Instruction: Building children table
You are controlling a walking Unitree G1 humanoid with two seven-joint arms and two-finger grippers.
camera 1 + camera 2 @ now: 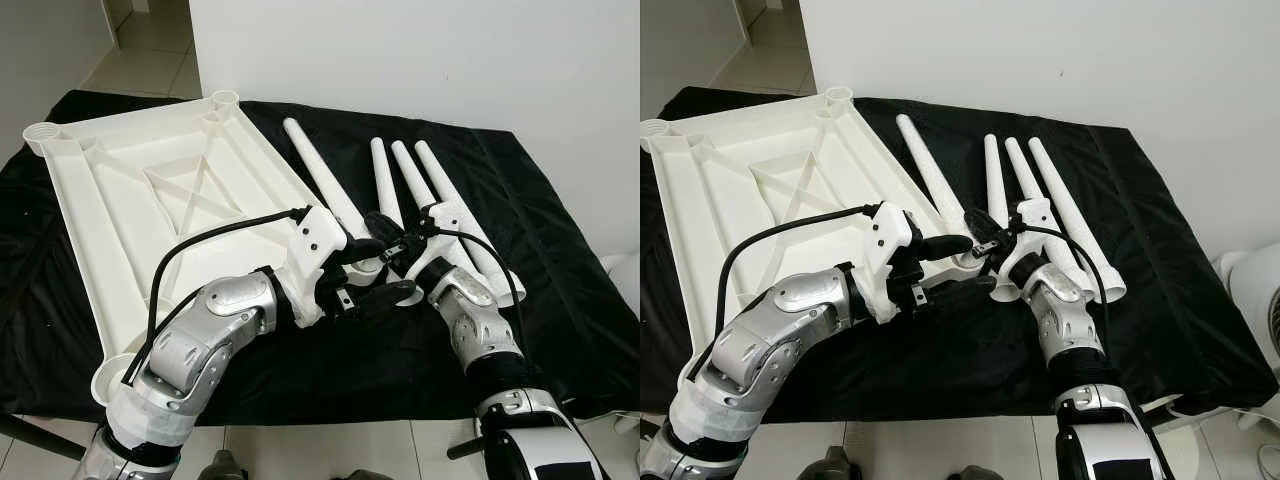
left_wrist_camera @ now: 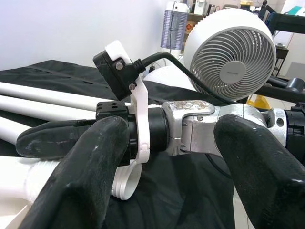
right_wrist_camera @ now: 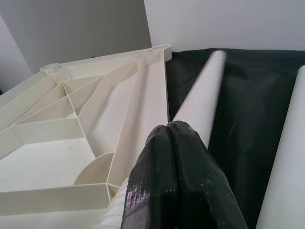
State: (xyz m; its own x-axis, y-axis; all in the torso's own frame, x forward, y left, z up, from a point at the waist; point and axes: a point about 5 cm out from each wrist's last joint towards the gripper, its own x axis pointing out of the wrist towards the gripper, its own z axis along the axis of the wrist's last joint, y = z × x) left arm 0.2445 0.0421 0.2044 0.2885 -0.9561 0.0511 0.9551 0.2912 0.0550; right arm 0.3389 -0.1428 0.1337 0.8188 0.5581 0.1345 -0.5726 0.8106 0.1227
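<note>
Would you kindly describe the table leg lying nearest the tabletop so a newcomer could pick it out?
On the black cloth lies a large white ribbed plastic tabletop, upside down. To its right lie four white tapered plastic legs. The one wanted, the leftmost leg, lies apart from the close trio, and both the left gripper and right gripper meet at its wide end.

The left claw (image 1: pixel 375 278) covers the wide end of the nearest leg (image 1: pixel 322 176), but it's not gripping it, just over it. Right claw (image 3: pixel 177 143) blocks that leg's base too. Tabletop (image 1: pixel 140 200) near corner is hidden behind the left arm, and the fan (image 1: pixel 1257 300) is cut off.
</note>
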